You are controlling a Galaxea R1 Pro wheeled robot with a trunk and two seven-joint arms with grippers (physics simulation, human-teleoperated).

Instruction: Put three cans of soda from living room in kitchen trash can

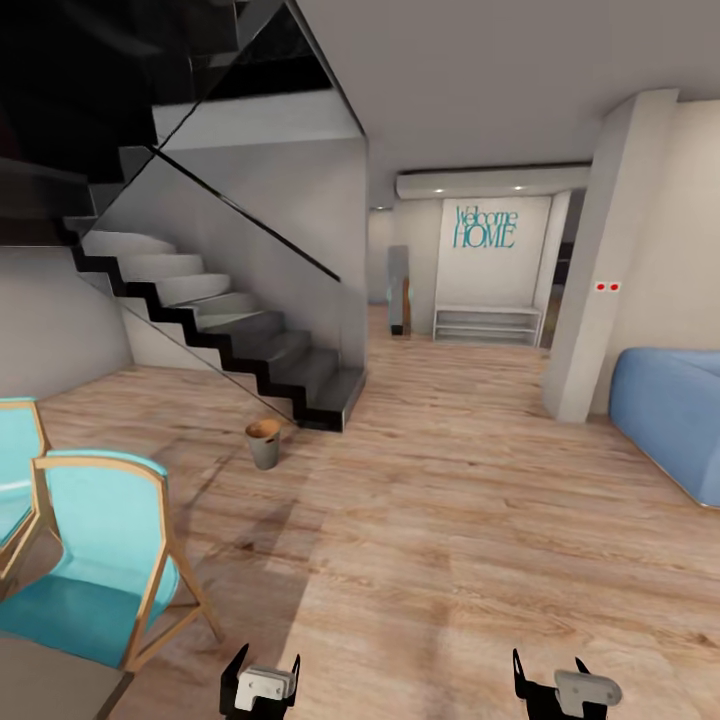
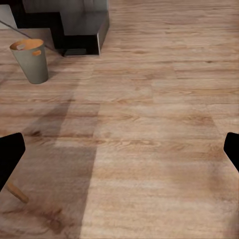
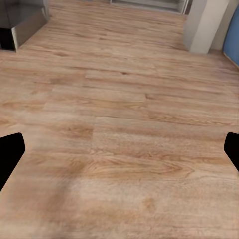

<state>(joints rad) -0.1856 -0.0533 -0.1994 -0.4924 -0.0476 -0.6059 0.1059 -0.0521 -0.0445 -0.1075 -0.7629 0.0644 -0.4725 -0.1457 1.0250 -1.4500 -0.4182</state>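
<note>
Open wood-plank floor (image 1: 470,520) fills the middle of the head view. The trash can (image 1: 264,443) stands on it left of centre, just in front of the bottom step of the dark staircase (image 1: 250,350); pale grey outside, copper-brown inside. In the left wrist view the trash can (image 2: 31,60) shows at upper left, upright, something orange at its rim; can't tell what is inside. Blue sofa (image 1: 672,415) at the right edge, beside a beige pillar (image 1: 600,270). Turquoise chairs (image 1: 95,555) with wood frames at lower left. "Welcome HOME" sign (image 1: 486,228) on the far wall above a low white shelf (image 1: 487,325). Left gripper (image 1: 261,677) at the bottom edge, fingers spread, holding nothing. Right gripper (image 1: 551,673) at the bottom right, fingers also apart, empty.
</note>
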